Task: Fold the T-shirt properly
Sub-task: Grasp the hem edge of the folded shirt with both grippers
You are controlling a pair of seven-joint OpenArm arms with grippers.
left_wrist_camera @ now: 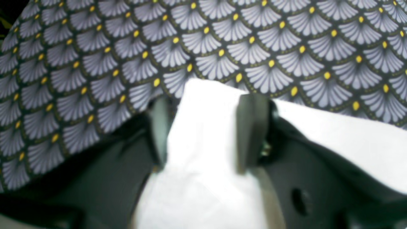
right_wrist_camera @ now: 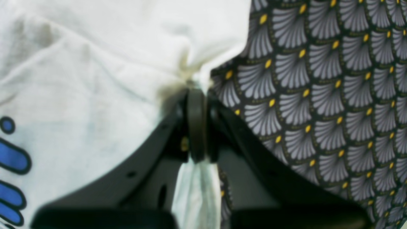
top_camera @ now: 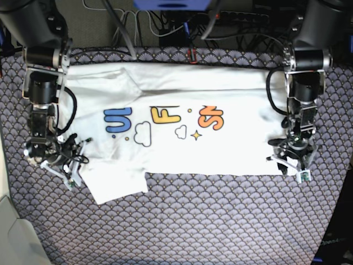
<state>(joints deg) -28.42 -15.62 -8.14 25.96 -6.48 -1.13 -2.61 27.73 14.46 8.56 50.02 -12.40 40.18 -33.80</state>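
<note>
Folding had barely begun: white printed cotton T-shirt (top_camera: 182, 127) lay partly folded across the fan-patterned table (top_camera: 176, 221), left pincer (left_wrist_camera: 206, 133) still closing around its near edge and right pincer (right_wrist_camera: 197, 124) pinching it.

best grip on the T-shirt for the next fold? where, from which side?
Grip the T-shirt at its near long edge, by the two ends, coming from above. It lies flat and wide across the patterned cloth, so only edges offer a pinch. The right end effector is already shut on fabric there, the left still closing.
</note>
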